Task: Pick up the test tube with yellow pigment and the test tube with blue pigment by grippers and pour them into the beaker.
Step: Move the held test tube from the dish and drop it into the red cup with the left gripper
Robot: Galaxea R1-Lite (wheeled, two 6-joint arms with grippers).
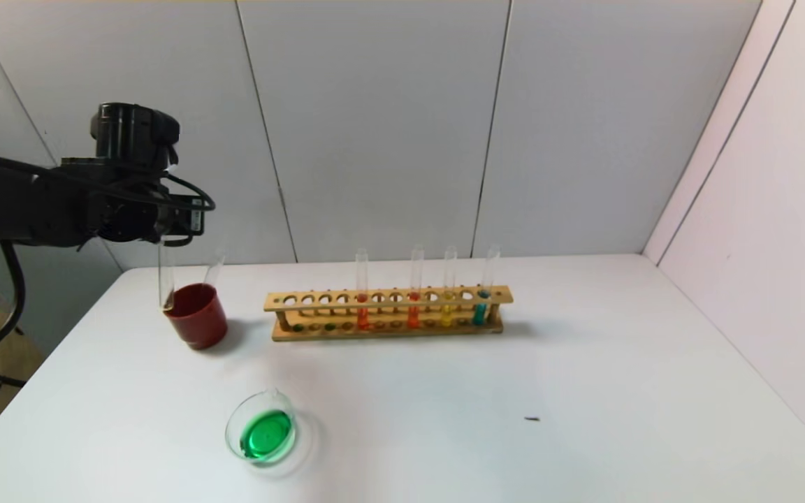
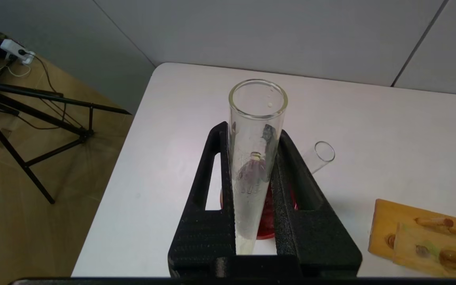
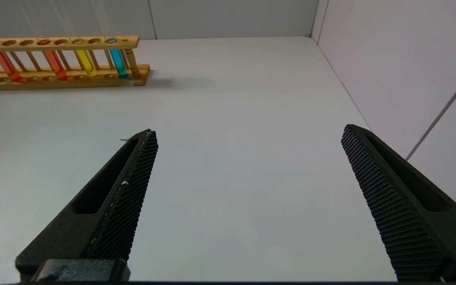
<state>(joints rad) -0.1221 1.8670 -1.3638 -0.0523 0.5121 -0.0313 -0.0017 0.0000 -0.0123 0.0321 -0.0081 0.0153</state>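
**Emptied tube held over the red cup, green mix in the beaker**

While the left gripper hovered above the dark red cup near the table's left edge, its jaws were clamped on an emptied test tube, held upright with its rounded bottom at the cup's left rim. A second empty tube already leaned inside that cup. Which pigment the held tube had carried could not be told, since only faint residue clung to its wall.

The beaker stood well forward on the white table, holding green liquid, which suggested both pours were done. The rack behind it still held two orange tubes, a golden-yellow one and a teal one.

Such a tube would be light, stiff, smooth and breakable. The textured pads gripped it on the straight wall well below the lip, a sound place; squeezing hard or dropping it against the other glass risked a crack.

Room was tight only at the cup, where the leaning tube sat just beside the held one. The right gripper hung spread wide with nothing in it, over bare table on the right, well apart from the rack.
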